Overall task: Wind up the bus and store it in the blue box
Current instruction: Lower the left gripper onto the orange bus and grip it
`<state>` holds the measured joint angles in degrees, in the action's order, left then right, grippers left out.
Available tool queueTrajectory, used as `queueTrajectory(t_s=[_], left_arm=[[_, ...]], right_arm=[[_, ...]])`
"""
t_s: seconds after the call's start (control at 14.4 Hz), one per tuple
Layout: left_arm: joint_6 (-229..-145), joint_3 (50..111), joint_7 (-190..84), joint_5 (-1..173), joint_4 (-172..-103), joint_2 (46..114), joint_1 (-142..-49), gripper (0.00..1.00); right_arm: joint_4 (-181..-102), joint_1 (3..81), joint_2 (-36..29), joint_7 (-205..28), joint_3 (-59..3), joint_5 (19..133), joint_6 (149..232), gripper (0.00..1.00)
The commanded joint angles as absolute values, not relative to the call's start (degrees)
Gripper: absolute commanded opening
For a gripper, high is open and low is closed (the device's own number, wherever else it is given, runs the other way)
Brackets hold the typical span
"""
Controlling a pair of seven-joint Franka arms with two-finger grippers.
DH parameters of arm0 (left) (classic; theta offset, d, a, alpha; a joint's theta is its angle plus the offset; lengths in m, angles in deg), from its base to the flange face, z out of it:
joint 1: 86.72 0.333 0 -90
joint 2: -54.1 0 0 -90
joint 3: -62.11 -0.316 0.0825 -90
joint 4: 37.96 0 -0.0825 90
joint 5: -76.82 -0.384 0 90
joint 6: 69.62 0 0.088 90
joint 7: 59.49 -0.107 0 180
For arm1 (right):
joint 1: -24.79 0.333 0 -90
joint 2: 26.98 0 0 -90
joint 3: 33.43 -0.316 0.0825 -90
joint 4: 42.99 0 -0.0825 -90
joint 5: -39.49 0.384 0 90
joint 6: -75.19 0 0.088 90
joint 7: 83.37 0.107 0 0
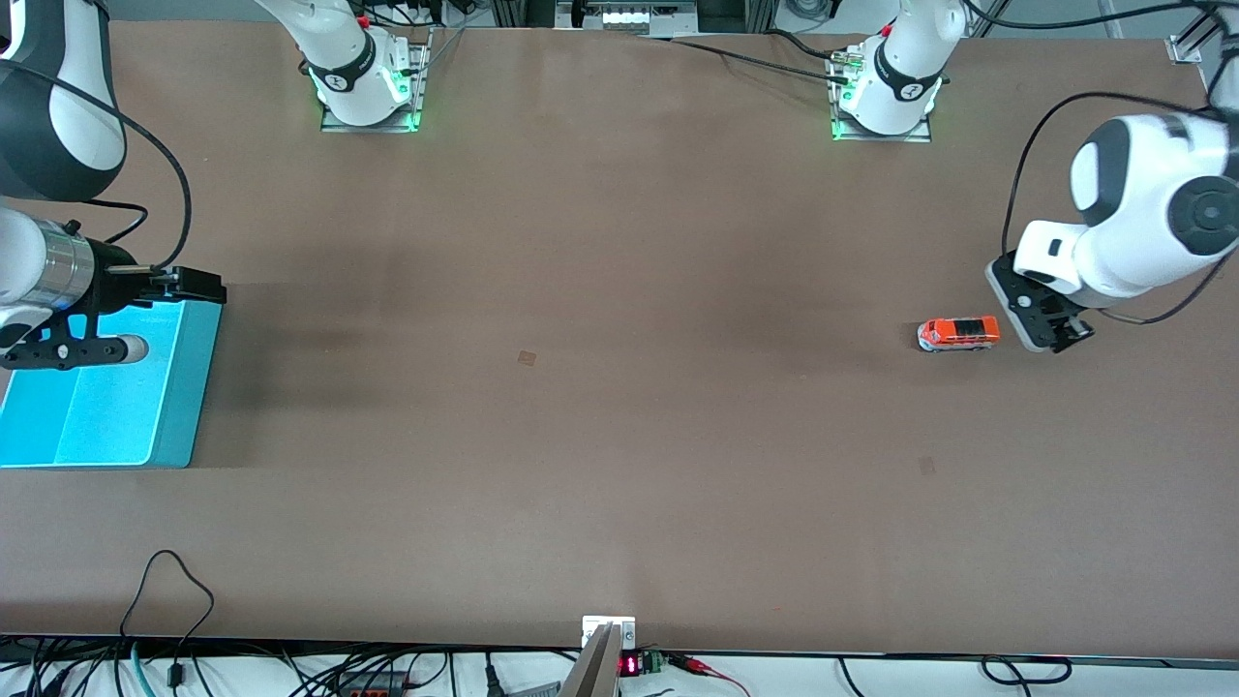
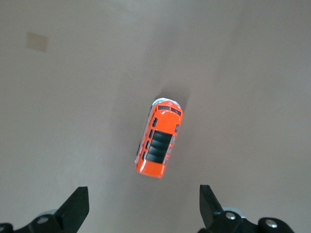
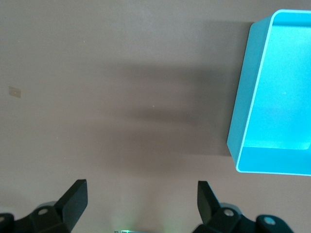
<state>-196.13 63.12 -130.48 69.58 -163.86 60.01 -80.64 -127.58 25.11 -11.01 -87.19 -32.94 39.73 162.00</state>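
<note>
Table [image 1: 619, 542]: brown top, bare over most of its area. Near edge, at its middle: a small white bracket [image 1: 609, 631] with a grey bar, and just beside it a red digit display [image 1: 629, 665], digits too small to read; cables hang below that edge. Two small tan patches on the top, one near the centre [image 1: 527, 358], one closer to the near edge toward the left arm's end [image 1: 927, 466]. Box [image 1: 106, 397]: cyan-blue, at the right arm's end of the table, against that end edge, about midway between near and far edges; nothing visible inside it; no label seen. Right gripper [image 1: 198, 283]: up over the box's farther inner corner, fingers [image 3: 73, 199] spread wide apart in the right wrist view, holding nothing; the box rim [image 3: 243, 121] shows at one side there. Bus [image 1: 958, 334]: orange, dark roof panels, white-grey lower trim, upright on its wheels on the table toward the left arm's end, well apart from the box, lengthwise along the table. No writing legible on it. Left gripper [image 1: 1070, 339]: well above the table, a little toward the left arm's end edge from the bus, not touching it; jaws open wide, empty, fingers [image 2: 77, 206] either side of the bus [image 2: 158, 144] in the left wrist view. Far edge: both bases, green lights lit; each arm's black collar band carries a small white mark, unreadable.
</note>
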Motion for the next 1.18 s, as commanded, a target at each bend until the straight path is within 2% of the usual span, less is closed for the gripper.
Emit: queueTrajectory(t_s=[0.0, 0.28, 0.42, 0.83, 0.97, 1.11], left_arm=[[-202.67, 63.52, -135.94, 68.29, -170.49, 58.15, -79.87, 1.0], [-215.31, 63.52, -141.92, 68.29, -175.33, 61.82, -79.87, 1.0], [-218.93, 63.52, -142.63, 68.29, -176.47, 63.5, -79.78, 1.0], [-222.99, 63.52, -142.81, 68.29, -176.3, 68.43, -78.81, 1.0], [-223.08, 63.52, -142.81, 68.29, -176.13, 69.3, -78.72, 0.99], [-223.08, 63.52, -142.9, 68.29, -176.13, 69.75, -77.85, 0.93]], right_arm=[[-126.57, 25.06, -10.9, -87.94, -33.25, 39.75, 159.74, 1.0], [-126.57, 25.58, -10.9, -87.85, -33.78, 43.78, 156.57, 1.0], [-126.57, 25.59, -10.9, -87.94, -33.96, 45.02, 156.4, 1.0], [-126.31, 26.03, -10.9, -87.85, -33.87, 46.44, 156.31, 1.0], [-126.22, 25.85, -8.72, -87.94, -33.78, 46.44, 156.23, 1.0], [-126.22, 25.68, -8.7, -88.03, -33.52, 45.65, 156.48, 1.0]])
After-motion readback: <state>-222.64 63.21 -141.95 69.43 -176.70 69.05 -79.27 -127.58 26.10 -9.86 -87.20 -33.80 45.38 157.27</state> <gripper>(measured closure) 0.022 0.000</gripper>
